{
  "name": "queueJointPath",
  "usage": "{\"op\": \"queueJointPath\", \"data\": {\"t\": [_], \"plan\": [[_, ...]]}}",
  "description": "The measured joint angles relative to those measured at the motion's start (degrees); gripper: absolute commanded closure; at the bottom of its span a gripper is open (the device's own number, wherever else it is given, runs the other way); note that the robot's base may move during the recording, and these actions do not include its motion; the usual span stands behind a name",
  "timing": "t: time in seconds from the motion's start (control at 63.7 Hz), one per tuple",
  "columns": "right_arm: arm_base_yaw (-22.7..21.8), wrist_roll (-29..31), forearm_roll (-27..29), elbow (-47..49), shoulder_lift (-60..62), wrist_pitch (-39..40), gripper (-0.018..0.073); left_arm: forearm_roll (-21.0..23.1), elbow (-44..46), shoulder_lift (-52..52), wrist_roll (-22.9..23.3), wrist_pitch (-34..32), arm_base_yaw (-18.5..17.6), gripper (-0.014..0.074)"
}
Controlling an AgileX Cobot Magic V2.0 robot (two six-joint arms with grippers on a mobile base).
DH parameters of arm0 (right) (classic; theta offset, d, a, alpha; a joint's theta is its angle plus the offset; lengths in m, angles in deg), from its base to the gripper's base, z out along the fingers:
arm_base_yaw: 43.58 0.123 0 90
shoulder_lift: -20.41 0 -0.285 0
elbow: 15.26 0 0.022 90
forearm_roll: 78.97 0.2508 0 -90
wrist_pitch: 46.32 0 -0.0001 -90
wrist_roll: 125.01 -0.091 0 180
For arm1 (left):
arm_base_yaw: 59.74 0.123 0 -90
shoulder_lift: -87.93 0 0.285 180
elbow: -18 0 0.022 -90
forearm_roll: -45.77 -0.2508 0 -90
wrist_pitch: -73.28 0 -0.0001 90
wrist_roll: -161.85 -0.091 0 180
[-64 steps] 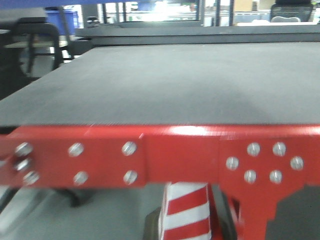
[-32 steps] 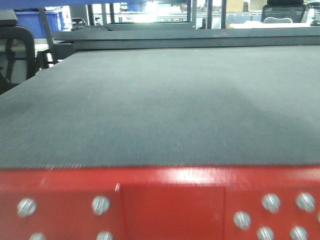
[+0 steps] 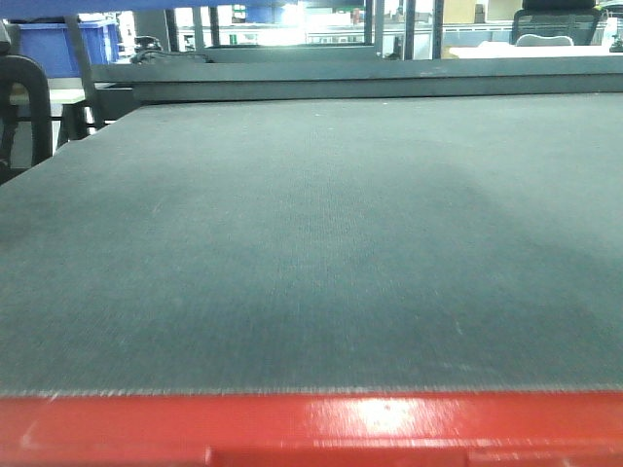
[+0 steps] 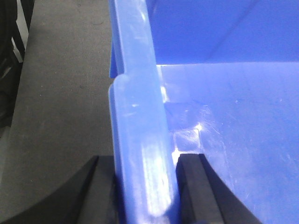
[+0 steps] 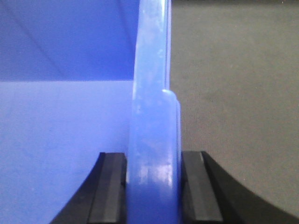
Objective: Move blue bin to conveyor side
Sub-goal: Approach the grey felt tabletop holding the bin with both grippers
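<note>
The blue bin fills both wrist views, glossy, with its thick rim (image 4: 135,70) running up the frame and its inside (image 5: 60,130) beside it. My left gripper (image 4: 145,161) is shut on the rim of one side wall, one black finger (image 4: 189,186) inside and one outside. My right gripper (image 5: 153,161) is shut on the opposite rim in the same way. The conveyor belt (image 3: 311,243) is a flat dark woven surface filling the front view, with its red border strip (image 3: 311,428) along the bottom edge. The bin shows as a blue strip along the top left of the front view; the grippers do not show there.
A dark woven surface lies outside the bin in both wrist views (image 4: 60,93) (image 5: 233,93). Behind the belt stands a second dark platform (image 3: 389,73). A smaller blue bin (image 3: 49,44) and a black chair (image 3: 24,97) are at the back left.
The front view has closed in on the belt. The red border has slid down to the bottom edge, and its screws and the red-and-white striped object below have left the frame.
</note>
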Motion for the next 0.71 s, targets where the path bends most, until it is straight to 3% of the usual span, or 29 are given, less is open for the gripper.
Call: {"op": "queueJointPath", "data": {"t": [0.706], "plan": [[0.0,0.0,0.0,0.0,0.0,0.0,0.0638,0.0,0.0,0.0,0.0,0.0,0.0,0.0615]]}}
